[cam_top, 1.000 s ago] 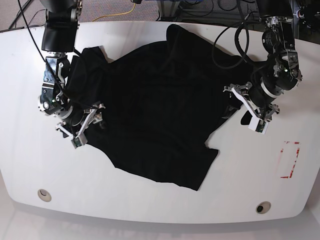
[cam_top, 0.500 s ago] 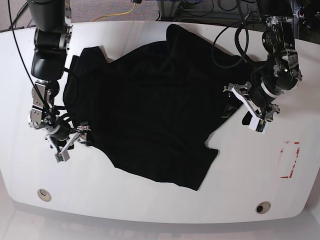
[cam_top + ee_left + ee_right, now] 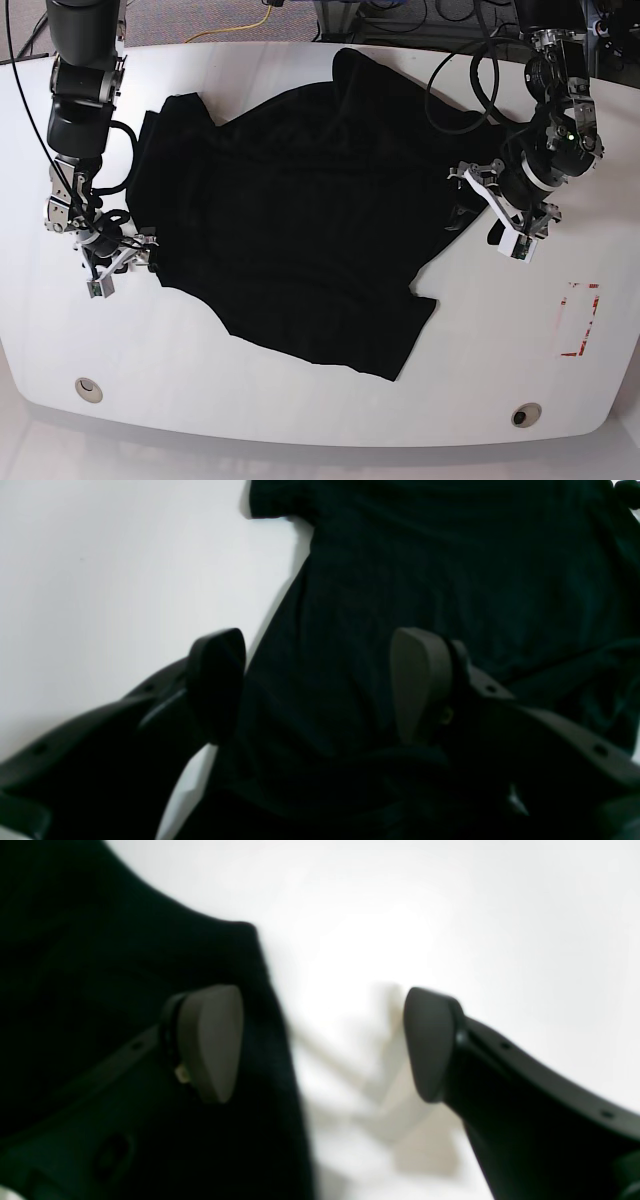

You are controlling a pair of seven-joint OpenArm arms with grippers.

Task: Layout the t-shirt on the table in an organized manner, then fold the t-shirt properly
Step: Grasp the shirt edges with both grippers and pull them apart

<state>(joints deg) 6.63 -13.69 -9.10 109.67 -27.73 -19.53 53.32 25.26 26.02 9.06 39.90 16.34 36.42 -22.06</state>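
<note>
Fingers (image 3: 420,680) of left gripper (image 3: 320,685) spread wide over plain black wrinkly cloth t-shirt (image 3: 300,230), nothing pinched. Fingers (image 3: 210,1040) of right gripper (image 3: 320,1045) also apart, empty, straddling shirt edge and glossy white curved-edge desk (image 3: 300,420). Pads matte grey, rounded. Shirt mid-desk, roughly spread, skewed, hem corner jutting, sleeves bunched. Layout judged partly done; straightening and all folding left. Red tape outline (image 3: 578,320) off to one side.
</note>
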